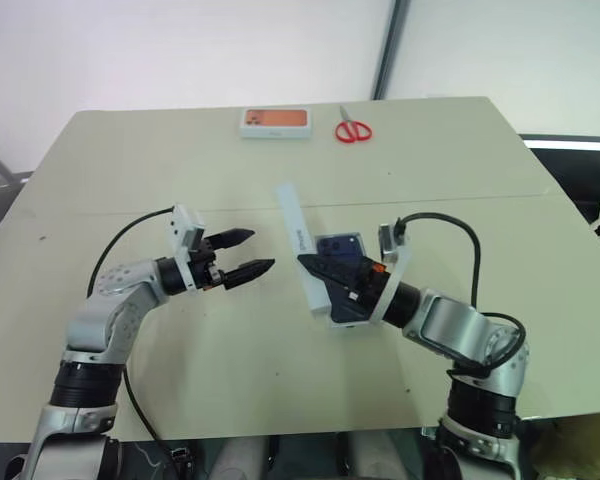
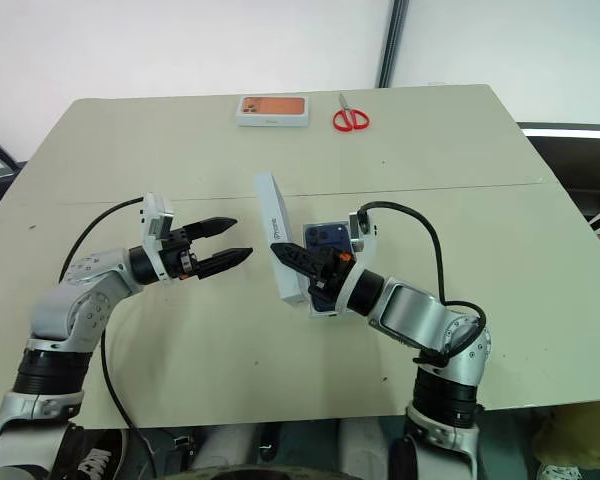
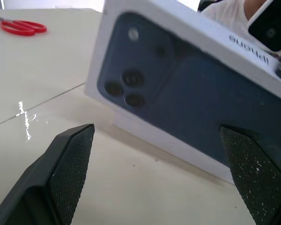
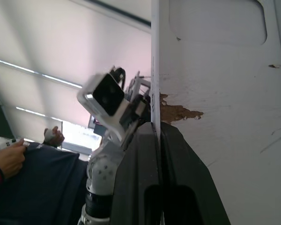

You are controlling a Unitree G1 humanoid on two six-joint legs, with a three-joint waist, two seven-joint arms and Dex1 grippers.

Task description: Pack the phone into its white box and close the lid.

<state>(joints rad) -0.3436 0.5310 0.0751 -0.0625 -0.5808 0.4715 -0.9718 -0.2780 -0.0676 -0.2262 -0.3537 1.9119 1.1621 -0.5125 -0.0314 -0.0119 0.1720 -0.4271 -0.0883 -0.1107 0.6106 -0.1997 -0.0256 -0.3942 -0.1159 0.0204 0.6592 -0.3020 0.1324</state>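
Note:
My right gripper (image 1: 305, 262) is shut on one wall of the lid (image 1: 298, 240) and holds it up on its long edge near the table's middle. The lid's outer face (image 3: 187, 93) is turned toward my left gripper and carries a dark blue phone picture. In the right wrist view the fingers (image 4: 145, 154) pinch the thin wall beside the lid's pale inside. The phone (image 1: 340, 247), dark blue with a camera bump, lies flat in the white box (image 1: 346, 319), just right of the lid and partly under my right hand. My left gripper (image 1: 262, 249) hovers open to the lid's left, holding nothing.
A closed box with an orange picture (image 1: 275, 121) and red scissors (image 1: 353, 131) lie at the table's far edge. A seam (image 1: 130, 208) crosses the tabletop. A person's hand (image 4: 9, 157) shows in the right wrist view, beyond my left arm.

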